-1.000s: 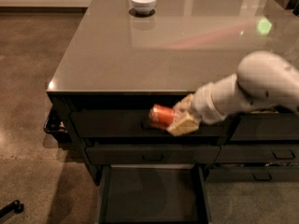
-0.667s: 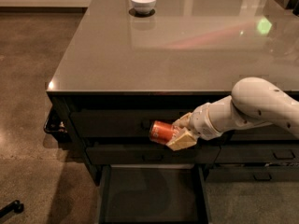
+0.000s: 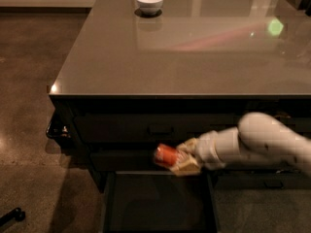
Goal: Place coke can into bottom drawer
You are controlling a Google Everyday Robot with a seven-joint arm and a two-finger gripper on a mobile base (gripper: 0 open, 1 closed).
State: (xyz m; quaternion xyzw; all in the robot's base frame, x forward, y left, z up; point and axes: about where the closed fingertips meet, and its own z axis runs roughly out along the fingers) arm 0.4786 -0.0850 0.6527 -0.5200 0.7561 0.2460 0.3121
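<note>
**Can held above the open drawer.** The gripper (image 3: 181, 160), reaching in from 3 o'clock on a pale arm (image 3: 262, 142), pinched the coke can (image 3: 165, 154) between its fingers. The can lay on its side in front of the drawer fronts of the table (image 3: 170, 57). The bottom drawer (image 3: 155, 210) stood pulled open at the can's 6 o'clock. Pick-up and carry appeared done; lowering the can into the drawer and releasing it remained. A white bowl (image 3: 149, 0) sat near the tabletop's 12 o'clock edge.

Single high view, angled down at counter (image 3: 175, 62) front; pincer (image 3: 179, 160) gripping coke can (image 3: 166, 154) low centre.
</note>
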